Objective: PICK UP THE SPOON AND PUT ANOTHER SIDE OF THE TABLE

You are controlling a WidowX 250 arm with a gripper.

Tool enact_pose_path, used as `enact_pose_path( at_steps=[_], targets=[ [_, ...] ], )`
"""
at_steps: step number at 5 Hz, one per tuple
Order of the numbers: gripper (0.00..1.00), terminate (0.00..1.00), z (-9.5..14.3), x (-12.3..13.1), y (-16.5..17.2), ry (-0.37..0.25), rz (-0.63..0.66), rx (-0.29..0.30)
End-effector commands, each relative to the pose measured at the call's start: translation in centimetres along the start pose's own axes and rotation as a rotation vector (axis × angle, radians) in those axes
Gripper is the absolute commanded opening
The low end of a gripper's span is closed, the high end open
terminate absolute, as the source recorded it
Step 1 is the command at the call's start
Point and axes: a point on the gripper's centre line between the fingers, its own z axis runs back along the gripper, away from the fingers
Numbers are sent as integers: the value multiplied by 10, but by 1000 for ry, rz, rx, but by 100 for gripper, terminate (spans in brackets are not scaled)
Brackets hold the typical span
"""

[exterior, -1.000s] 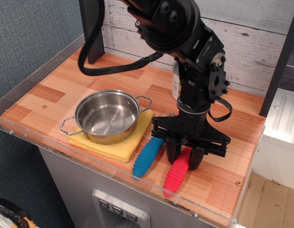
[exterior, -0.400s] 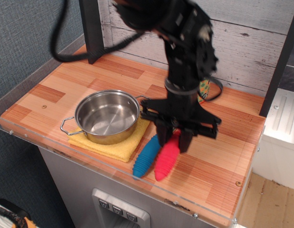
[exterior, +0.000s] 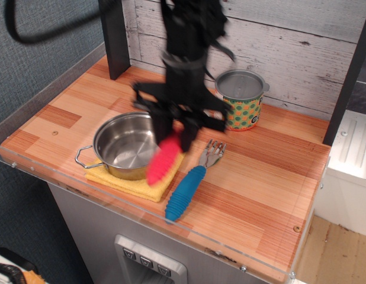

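Note:
My gripper (exterior: pixel 175 137) is shut on the spoon (exterior: pixel 161 163) and holds it above the wooden table (exterior: pixel 266 183). Only the ribbed red-pink handle shows, hanging down over the right rim of the steel pot (exterior: pixel 128 144) and the yellow cloth (exterior: pixel 144 184). The spoon's metal bowl is hidden between the fingers. The arm is blurred from motion.
A blue-handled fork (exterior: pixel 191 183) lies on the table right of the cloth. A green dotted can with a grey lid (exterior: pixel 241 100) stands at the back. A clear acrylic rim (exterior: pixel 141 208) edges the front and left. A dark post (exterior: pixel 114 35) stands at the back left.
The gripper has lifted the spoon off the table and carried it left, from right of the fork to over the pot's right rim. The can and the fork's tines are now uncovered.

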Motion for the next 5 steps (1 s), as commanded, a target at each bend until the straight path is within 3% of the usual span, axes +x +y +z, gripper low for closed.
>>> enact_pose_path(
  at_steps=[1,3,5],
  targets=[
    [0,0,16,10,53,9,-21,61],
    [0,0,6,17,96,0,-10,103],
    [0,0,-10,27,129,-16,-17,82]
  ],
)
